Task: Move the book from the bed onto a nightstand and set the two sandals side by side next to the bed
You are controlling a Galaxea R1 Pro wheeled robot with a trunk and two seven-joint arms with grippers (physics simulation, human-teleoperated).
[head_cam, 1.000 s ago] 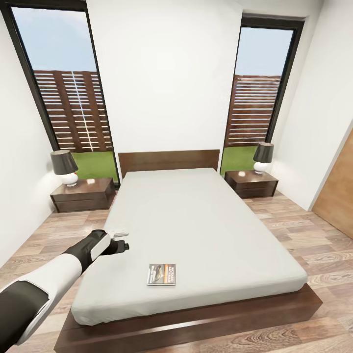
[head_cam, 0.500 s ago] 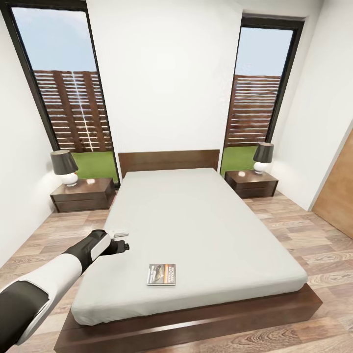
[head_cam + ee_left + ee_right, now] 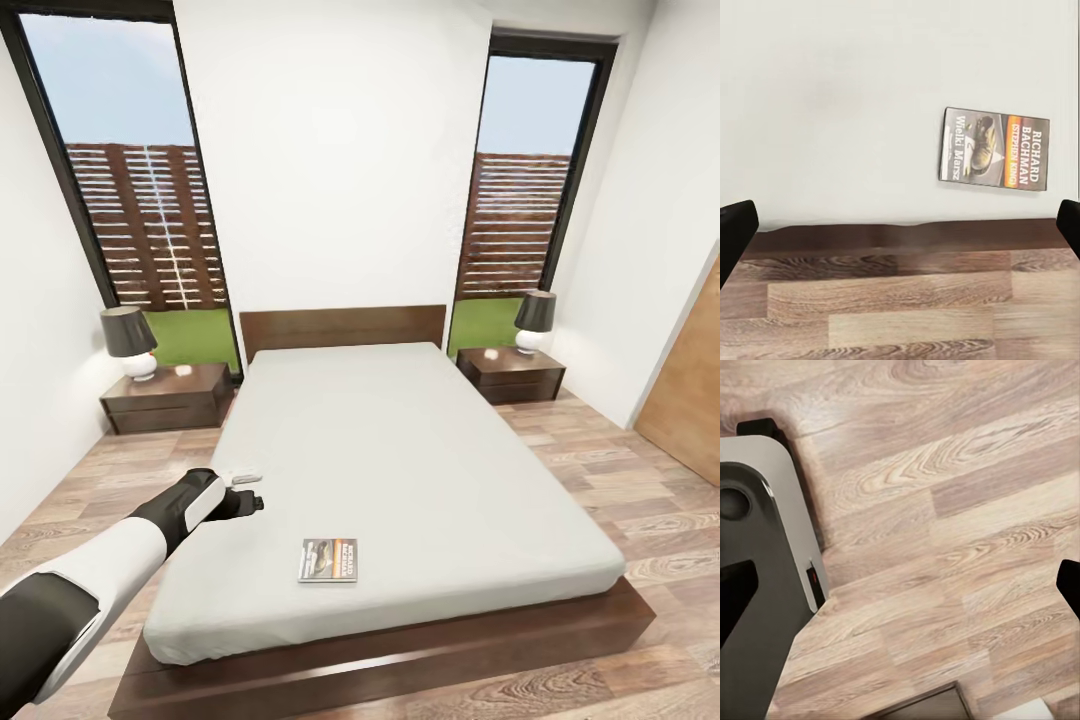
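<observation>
The robot's left gripper [image 3: 250, 490], fingers spread wide and empty, hovers over the bed's [image 3: 400, 460] near-left edge, needing to swing right and descend squarely onto the paperback book [image 3: 329, 560] lying flat near the mattress foot.

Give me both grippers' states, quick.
Left gripper: open, empty, above the bed's edge.
Right gripper: open, empty, over the floor.

White walls [image 3: 335, 150]; two tall dark-framed windows [image 3: 125, 170] upper left and right. Wood-plank floor [image 3: 640, 490]; black-shaded lamps [image 3: 128, 338] either side.
</observation>
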